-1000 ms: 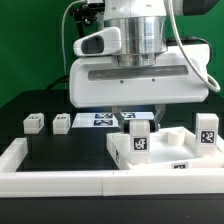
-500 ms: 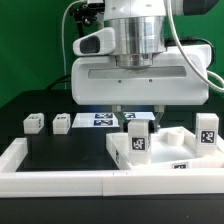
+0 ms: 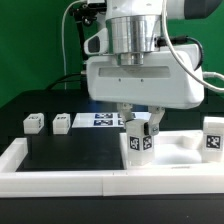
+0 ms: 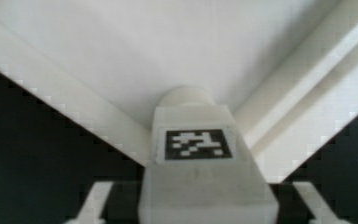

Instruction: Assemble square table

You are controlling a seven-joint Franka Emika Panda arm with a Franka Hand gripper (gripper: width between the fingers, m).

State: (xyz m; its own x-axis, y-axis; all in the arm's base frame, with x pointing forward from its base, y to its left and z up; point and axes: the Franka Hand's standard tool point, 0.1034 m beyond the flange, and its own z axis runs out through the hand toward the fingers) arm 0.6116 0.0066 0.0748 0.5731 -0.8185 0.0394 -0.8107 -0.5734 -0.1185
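While the black bench (image 3: 60,150) fills most of the exterior view, the square table's slab (image 3: 185,155) lies flat on that view's right, behind the white rail (image 3: 60,182). The tool (image 3: 139,128) hangs over the slab's left end, fingers clamped on an upright leg block (image 3: 138,142) (tag facing the camera). A second leg (image 3: 212,137) stands at the slab's right end. A third leg (image 3: 33,122) and a fourth leg (image 3: 61,122) sit side by side on the bench — well apart from the slab — at the view's left.

You see short white plastic leg block (image 3: 139,141): smooth, slight sheen; black-and-white tag (image 4: 197,145) and black tabletop (image 3: 65,150): matt.
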